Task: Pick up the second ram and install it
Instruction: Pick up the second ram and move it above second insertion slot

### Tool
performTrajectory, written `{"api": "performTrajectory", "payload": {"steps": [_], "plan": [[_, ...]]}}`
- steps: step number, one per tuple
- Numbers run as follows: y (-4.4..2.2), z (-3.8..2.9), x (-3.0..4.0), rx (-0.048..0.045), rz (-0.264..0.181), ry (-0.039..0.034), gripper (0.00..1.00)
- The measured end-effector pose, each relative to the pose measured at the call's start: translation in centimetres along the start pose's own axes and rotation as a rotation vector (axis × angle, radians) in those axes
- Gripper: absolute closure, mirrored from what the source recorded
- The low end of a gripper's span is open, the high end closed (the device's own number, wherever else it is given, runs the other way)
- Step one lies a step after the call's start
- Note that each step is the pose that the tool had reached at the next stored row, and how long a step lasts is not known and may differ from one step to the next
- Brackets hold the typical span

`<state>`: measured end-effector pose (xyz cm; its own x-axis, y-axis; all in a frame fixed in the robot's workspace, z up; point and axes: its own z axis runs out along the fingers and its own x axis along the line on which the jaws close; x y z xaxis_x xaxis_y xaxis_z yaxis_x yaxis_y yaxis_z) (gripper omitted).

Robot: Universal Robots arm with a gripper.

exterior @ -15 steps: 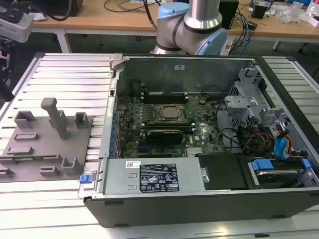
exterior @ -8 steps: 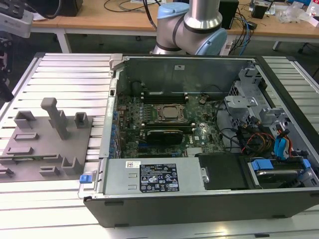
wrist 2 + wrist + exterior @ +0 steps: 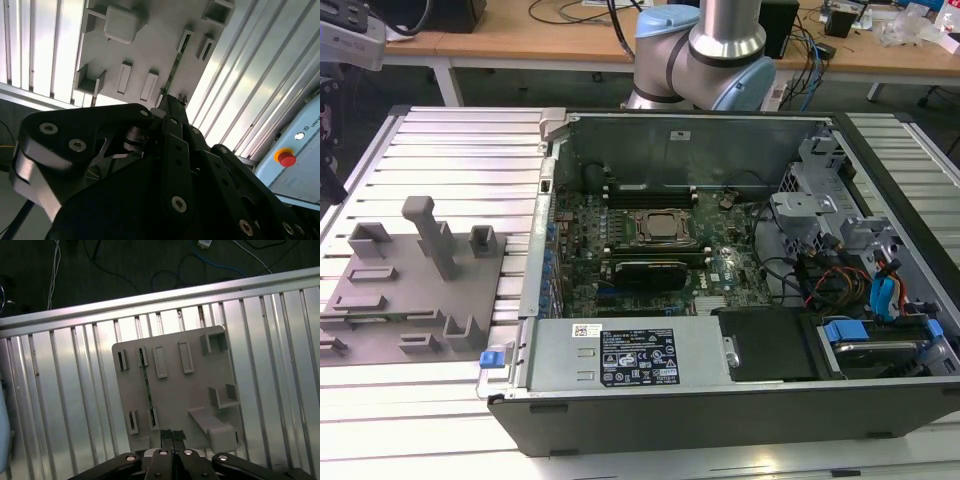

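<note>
My gripper (image 3: 172,436) hung over the grey holder plate (image 3: 195,385), fingers pressed together on nothing. The second ram (image 3: 148,390) stood on edge in that plate's slots, clear of my fingertips.

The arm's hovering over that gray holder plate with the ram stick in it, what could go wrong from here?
1. The gripper hangs above the gray holder plate with its fingers apparently shut. Lowered like that, they would press on the thin edge of the second ram instead of straddling it.
2. The ram stands edge-on in narrow slots of the plate, so a skewed pull might jam it.
</note>
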<state>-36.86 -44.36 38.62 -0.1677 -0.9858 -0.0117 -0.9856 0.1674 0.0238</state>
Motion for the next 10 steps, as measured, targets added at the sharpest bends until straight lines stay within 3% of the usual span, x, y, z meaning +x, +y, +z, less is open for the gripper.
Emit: {"api": "performTrajectory", "payload": {"steps": [4,10], "plan": [[0.00,0.00,0.00,-0.0001,0.000,0.0000,0.70],[0.00,0.23,0.05,-0.0001,0.000,0.0000,0.70]]}}
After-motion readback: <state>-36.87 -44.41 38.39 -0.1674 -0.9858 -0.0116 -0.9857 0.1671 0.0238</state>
